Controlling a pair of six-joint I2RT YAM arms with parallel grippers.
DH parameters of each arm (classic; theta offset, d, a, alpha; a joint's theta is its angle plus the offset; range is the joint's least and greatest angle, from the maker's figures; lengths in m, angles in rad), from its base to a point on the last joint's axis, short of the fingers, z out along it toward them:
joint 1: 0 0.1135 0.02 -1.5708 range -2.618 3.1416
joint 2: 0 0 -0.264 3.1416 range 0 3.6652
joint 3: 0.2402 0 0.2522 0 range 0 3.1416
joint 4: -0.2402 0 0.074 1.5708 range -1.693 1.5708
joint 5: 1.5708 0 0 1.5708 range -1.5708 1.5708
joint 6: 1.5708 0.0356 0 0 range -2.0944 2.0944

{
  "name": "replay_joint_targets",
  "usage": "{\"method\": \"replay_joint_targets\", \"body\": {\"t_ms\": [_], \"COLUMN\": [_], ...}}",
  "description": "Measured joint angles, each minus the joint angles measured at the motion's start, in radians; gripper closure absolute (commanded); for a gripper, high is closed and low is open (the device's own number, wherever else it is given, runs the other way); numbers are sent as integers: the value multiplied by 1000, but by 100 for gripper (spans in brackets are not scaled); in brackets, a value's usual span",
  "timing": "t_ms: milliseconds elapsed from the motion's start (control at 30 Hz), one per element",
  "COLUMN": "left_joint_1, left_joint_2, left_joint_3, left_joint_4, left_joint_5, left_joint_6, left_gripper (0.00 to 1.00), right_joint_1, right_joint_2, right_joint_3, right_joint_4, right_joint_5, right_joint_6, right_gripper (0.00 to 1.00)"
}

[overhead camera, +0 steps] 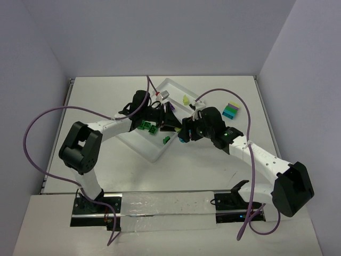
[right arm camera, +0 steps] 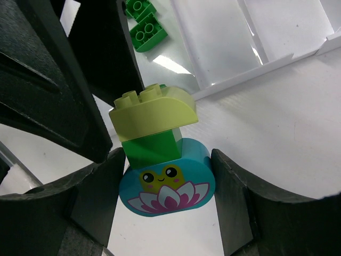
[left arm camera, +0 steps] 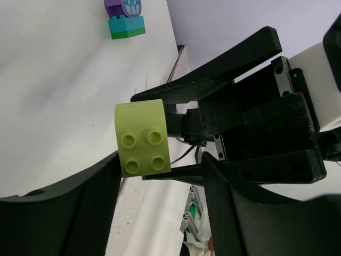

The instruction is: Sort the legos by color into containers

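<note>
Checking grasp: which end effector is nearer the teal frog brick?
Right: the right end effector is shut on the teal frog brick; the left end effector sits open by the top yellow-green brick.

No legible txt, nos. or brand marks in any view. Printed graphics only: frog face w/ lotus on teal brick (right arm camera: pixel 168 184), lotus on purple brick (left arm camera: pixel 123 8).
</note>
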Motion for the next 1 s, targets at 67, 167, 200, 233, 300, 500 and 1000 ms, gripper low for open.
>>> {"method": "replay_joint_targets", "body": {"t_ms": [67, 167, 200, 233, 300, 500, 1000], "left_joint_1": [-2, -2, -2, -2, -2, 7, 127], "left_joint_2": [10, 26, 30, 31, 32, 32, 65], "left_joint_3": [0, 0, 0, -1, -2, -2, 93], "left_joint_4": [10, 14, 14, 16, 18, 12, -16], "left_joint_5": [2, 2, 1, 1, -4, -21, -94], "left_joint_6": [-2, -12, -13, -23, -28, -33, -70], "left_gripper": [47, 75, 85, 94, 100, 100, 100], "right_joint_1": [0, 0, 0, 0, 0, 1, 0], "right_joint_2": [0, 0, 0, 0, 0, 6, 23], "right_joint_3": [0, 0, 0, 0, -1, -2, -58], "right_joint_4": [-1, -1, -1, -2, -1, 4, -31], "right_joint_5": [0, 1, 1, 4, 7, 34, 180], "right_joint_6": [-2, -5, -7, -10, -13, 4, 86], "right_gripper": [88, 89, 89, 89, 92, 98, 100]}}
